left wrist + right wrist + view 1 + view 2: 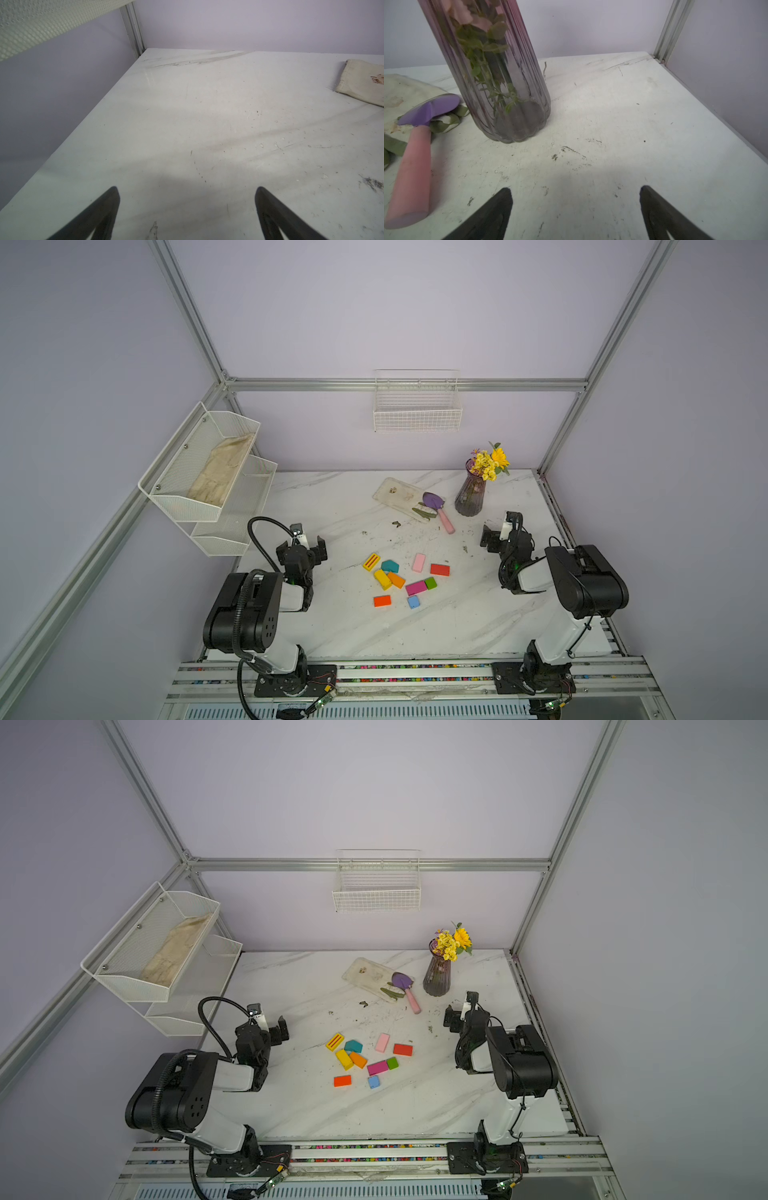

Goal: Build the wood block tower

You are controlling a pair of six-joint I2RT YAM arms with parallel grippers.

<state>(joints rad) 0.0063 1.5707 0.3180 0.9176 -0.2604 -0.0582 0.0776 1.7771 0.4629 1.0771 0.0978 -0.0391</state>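
Lilac walls and an aluminium frame are seen around a white marbled bench (415,630) that is smudged with dirt. Mesh shelves (232,526) are mounted on the left wall. The left pincer (187,188) is held wide open and empty over the bench. The wood blocks (415,587) are scattered flat mid-bench, none stacked. Further right a vase (469,499) is stood, and the right pincer (575,188) is spread wide and empty.

Wood blocks (415,587) lie scattered flat (teal house-shaped one (390,566) included).
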